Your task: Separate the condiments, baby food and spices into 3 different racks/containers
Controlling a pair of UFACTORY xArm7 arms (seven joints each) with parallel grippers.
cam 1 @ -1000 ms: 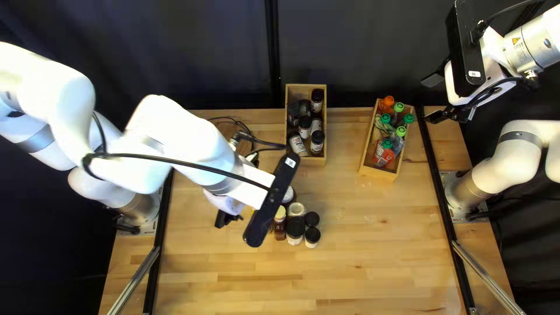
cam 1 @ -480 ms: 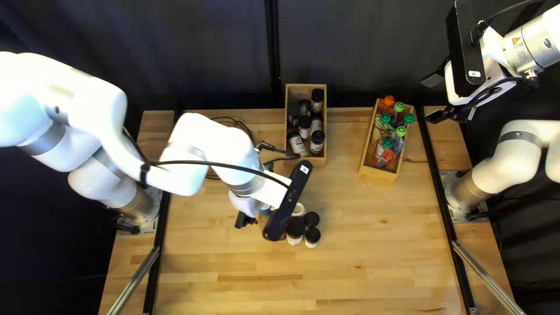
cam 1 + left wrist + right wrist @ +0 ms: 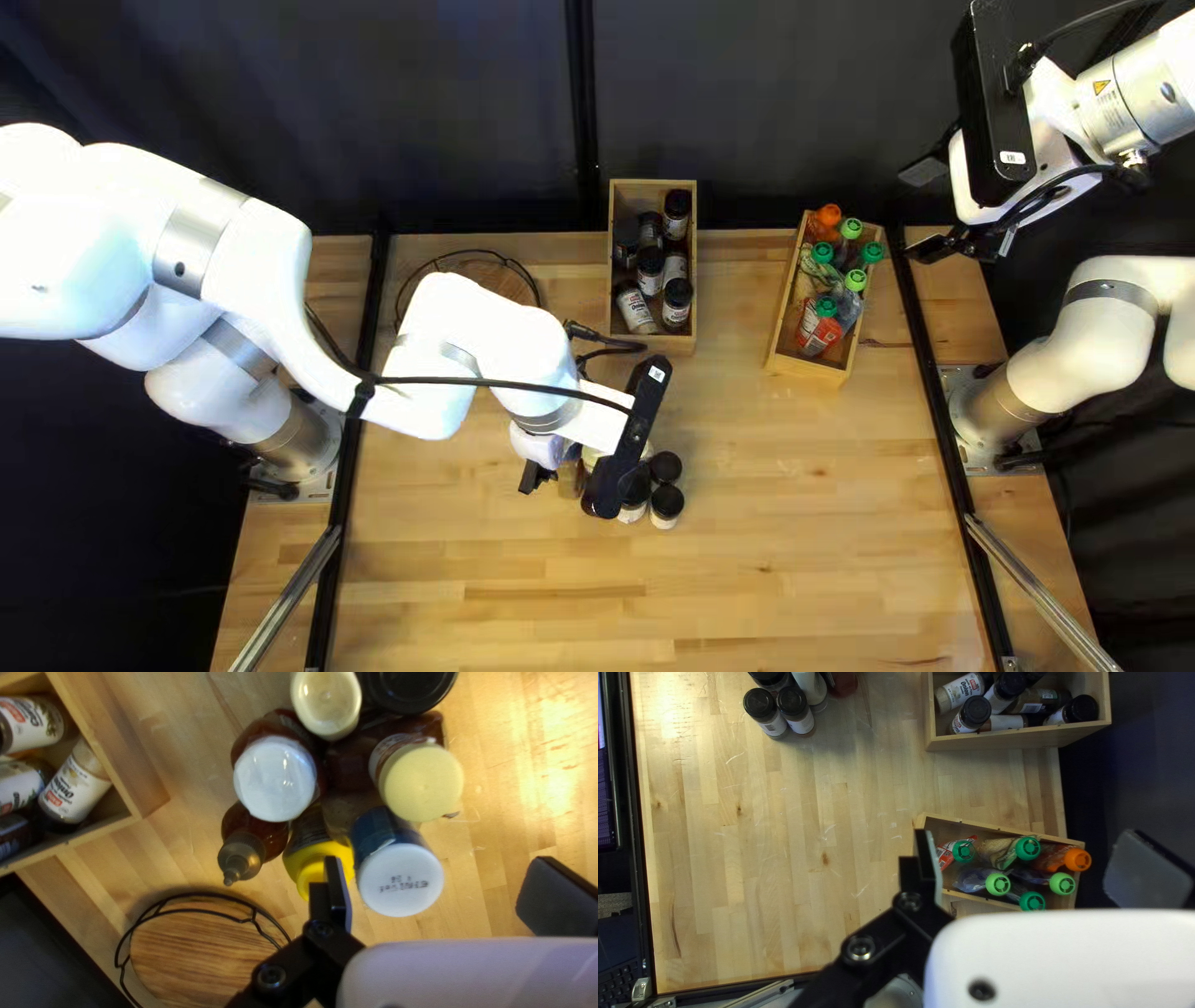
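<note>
Across your bench point(image 3: 772, 548), the spice box point(image 3: 692, 326) stands near the far edge, and the pouch box point(image 3: 807, 370) is to its right. Your left tool point(image 3: 535, 476) is wide open near the bunch of bottles and jars. Your right tool point(image 3: 924, 209) is open too, past the pouch box. Look ahead of the left one: blue jar point(image 3: 402, 880), yellow bottle point(image 3: 317, 865).

Wooden table point(image 3: 772, 535) — dark curtain point(image 3: 436, 112) behind, metal rails point(image 3: 286, 597)

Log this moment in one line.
left end effector: open, near white-lidded blue container; right end effector: open; black-capped spice bottles: in wooden box; green- and orange-capped pouches: in another wooden box
</note>
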